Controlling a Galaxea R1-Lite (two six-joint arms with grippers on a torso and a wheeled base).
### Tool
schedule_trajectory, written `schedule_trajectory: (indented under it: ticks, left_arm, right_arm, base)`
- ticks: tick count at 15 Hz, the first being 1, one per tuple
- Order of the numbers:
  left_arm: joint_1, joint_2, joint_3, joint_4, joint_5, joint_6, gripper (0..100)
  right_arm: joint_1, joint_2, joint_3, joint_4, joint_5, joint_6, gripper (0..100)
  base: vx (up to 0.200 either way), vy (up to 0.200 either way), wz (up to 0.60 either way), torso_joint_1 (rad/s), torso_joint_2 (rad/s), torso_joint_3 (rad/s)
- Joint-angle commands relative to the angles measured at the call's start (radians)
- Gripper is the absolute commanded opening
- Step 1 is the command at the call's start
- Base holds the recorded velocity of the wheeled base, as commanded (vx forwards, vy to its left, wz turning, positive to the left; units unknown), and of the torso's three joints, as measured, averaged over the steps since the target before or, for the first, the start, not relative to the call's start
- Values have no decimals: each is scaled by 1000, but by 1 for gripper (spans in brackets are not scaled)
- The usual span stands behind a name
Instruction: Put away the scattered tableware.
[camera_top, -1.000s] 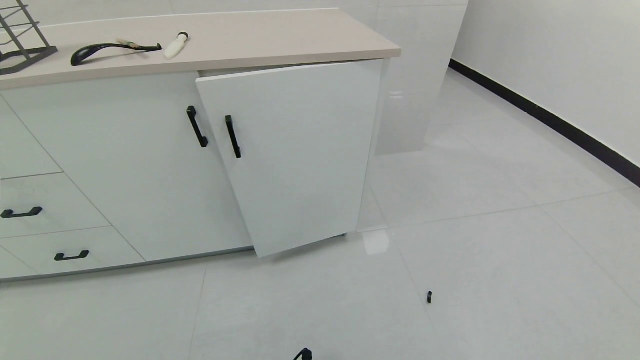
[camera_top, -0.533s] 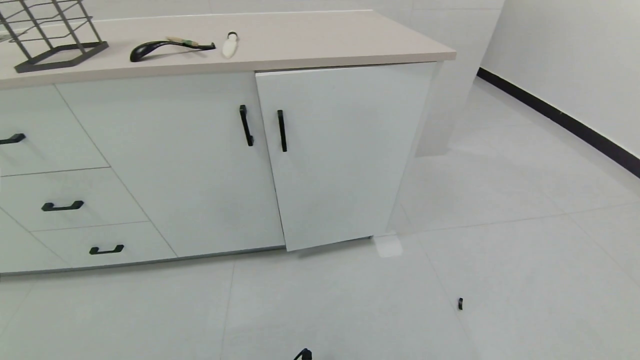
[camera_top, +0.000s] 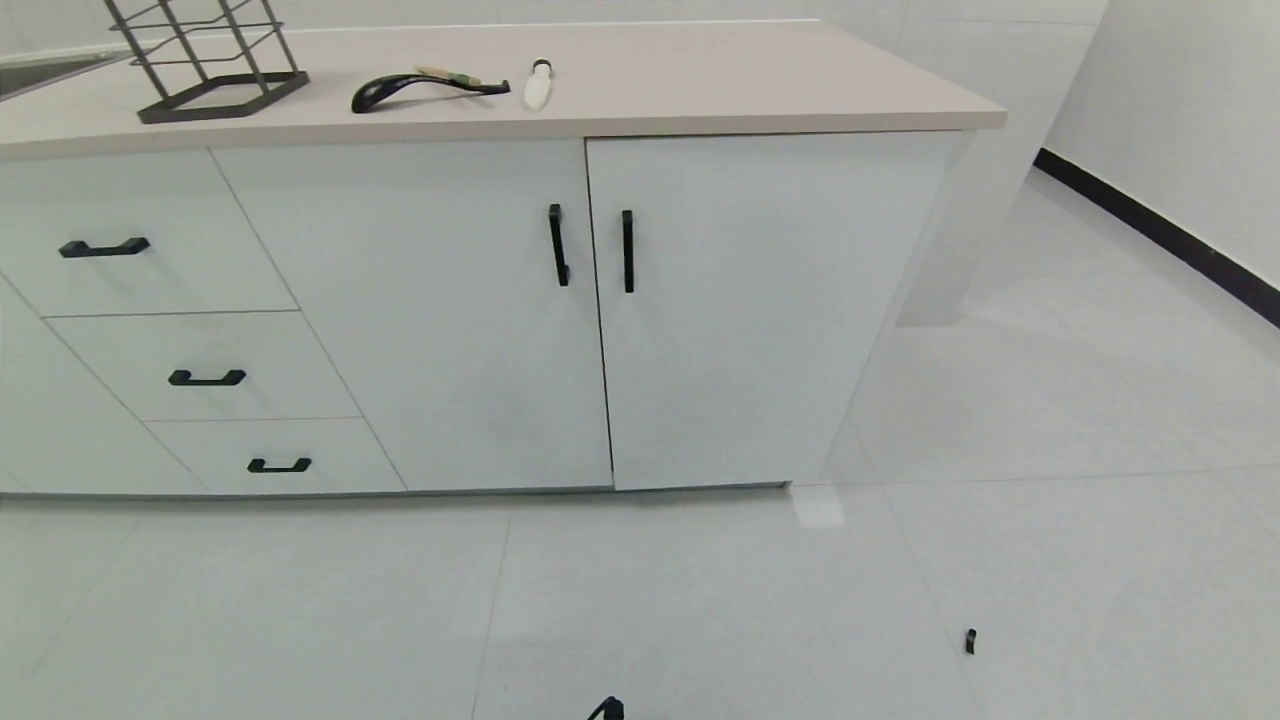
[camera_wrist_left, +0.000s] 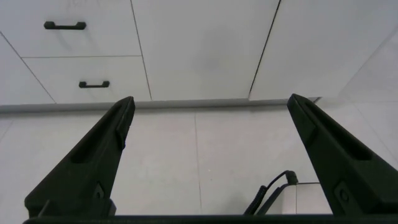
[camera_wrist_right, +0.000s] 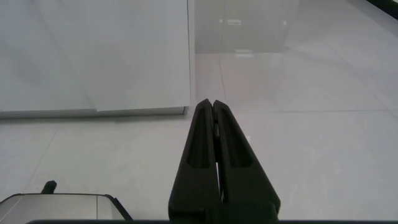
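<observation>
On the beige countertop (camera_top: 760, 85) lie a black ladle-like spoon (camera_top: 420, 88), a small light-handled utensil (camera_top: 447, 75) resting against it, and a white-handled utensil (camera_top: 538, 88). A black wire rack (camera_top: 205, 60) stands to their left. My left gripper (camera_wrist_left: 211, 102) is open with nothing between its fingers, high above the floor and facing the cabinet front. My right gripper (camera_wrist_right: 213, 106) is shut on nothing, also high above the floor tiles near the cabinet's right corner.
Below the counter are two white cabinet doors with black handles (camera_top: 558, 245) (camera_top: 627, 250), both flush shut, and three drawers (camera_top: 205, 377) to the left. A sink edge (camera_top: 40, 70) shows at far left. A small black object (camera_top: 969, 641) lies on the open tiled floor.
The right cabinet door stood ajar a second ago and is now flush shut. The head camera has turned left, so the whole scene sits further right in the picture.
</observation>
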Motion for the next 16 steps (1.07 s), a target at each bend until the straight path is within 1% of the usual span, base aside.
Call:
schedule_trajectory:
  ticks: [1,3,4,7,13,14,16]
  left_arm:
    - [1,0,0,0,0,0,100]
    - [1,0,0,0,0,0,100]
    - [1,0,0,0,0,0,100]
    - [1,0,0,0,-3,12,100]
    - [1,0,0,0,-3,12,100]
    - [1,0,0,0,-3,12,100]
    - [1,0,0,0,-3,12,100]
  right_arm:
    - [0,3,1,0,1,1,0]
    - [0,3,1,2,2,4,0]
    - [0,3,1,2,2,4,0]
    - [0,3,1,2,2,5,0]
    - [0,1,1,2,2,5,0]
    - [0,3,1,2,2,5,0]
    - [0,3,1,2,2,5,0]
  base:
    - [0,0,600,7,-2,2]
    - [0,0,600,7,2,2]
    - [0,0,0,0,0,0]
    - [0,200,0,2,1,2]
    - [0,200,0,1,1,2]
    - [200,200,0,-2,2,2]
    - [200,0,0,2,0,5]
